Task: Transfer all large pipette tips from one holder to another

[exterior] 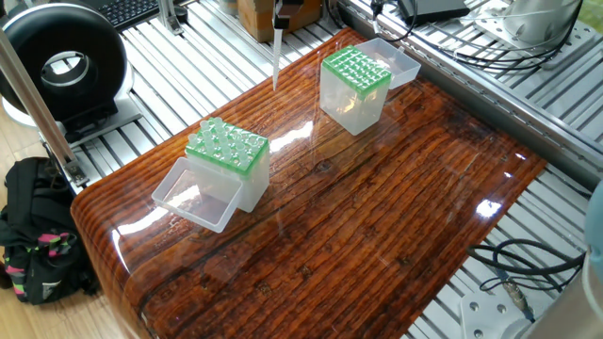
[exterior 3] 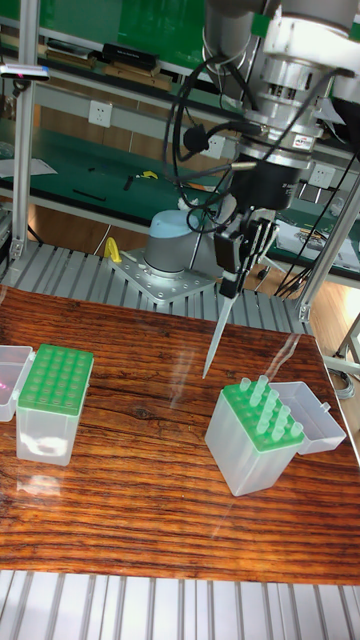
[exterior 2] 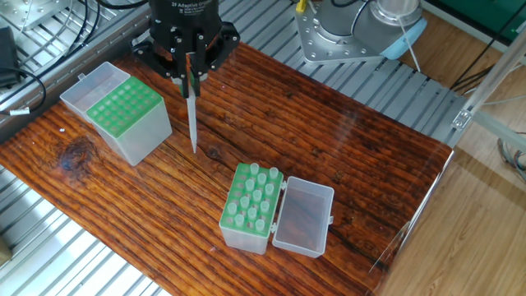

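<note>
My gripper is shut on one large pipette tip, a long whitish tube that points down at the bare wood. It hangs in the air between the two holders. Left of it is the green-topped holder with empty holes and its lid open. The other green-topped holder still carries several tips, its clear lid folded open. In the tall fixed view the held tip hangs slightly tilted from the gripper. In one fixed view only the tip and the gripper's lowest part show.
The wooden table top lies on a slatted aluminium bench. The robot's base stands at the back edge. A black round device, a black bag and cables lie around the table's sides.
</note>
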`<state>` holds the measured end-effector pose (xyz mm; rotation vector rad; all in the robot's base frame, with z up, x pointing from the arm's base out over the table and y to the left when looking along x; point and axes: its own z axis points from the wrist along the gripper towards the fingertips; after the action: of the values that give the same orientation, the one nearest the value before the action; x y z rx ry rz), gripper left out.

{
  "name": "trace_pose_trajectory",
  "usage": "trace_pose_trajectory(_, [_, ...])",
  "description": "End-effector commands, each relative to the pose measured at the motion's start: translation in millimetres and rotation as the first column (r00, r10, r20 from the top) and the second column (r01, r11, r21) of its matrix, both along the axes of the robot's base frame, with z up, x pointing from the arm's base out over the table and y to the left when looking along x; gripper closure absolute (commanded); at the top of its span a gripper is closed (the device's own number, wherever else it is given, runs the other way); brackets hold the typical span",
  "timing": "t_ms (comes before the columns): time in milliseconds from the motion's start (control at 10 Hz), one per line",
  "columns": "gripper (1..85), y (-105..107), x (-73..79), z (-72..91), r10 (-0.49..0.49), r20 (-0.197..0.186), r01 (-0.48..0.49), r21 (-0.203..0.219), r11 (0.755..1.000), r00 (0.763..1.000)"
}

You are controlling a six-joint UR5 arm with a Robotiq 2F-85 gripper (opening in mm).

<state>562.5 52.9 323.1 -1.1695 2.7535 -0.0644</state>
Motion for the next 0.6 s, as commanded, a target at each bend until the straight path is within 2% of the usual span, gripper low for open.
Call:
trace_pose_trajectory(0, [84.7, 2.7, -4.2, -1.6, -0.155, 0.015, 0.154, 0.052, 0.987, 0.988])
trace_pose_trajectory(100, [84.7, 4.1, -8.9, -5.6, -0.187, -0.024, 0.189, 0.119, 0.975, 0.982])
trace_pose_trajectory(200, [84.7, -16.8, -4.9, -7.0, -0.179, -0.018, 0.180, 0.111, 0.977, 0.984])
trace_pose_trajectory(400, [84.7, -62.6, -0.7, 0.8, -0.168, 0.021, 0.168, 0.026, 0.986, 0.986])
trace_pose_trajectory(500, [84.7, -76.0, -2.0, 3.8, -0.164, 0.026, 0.163, 0.021, 0.986, 0.986])
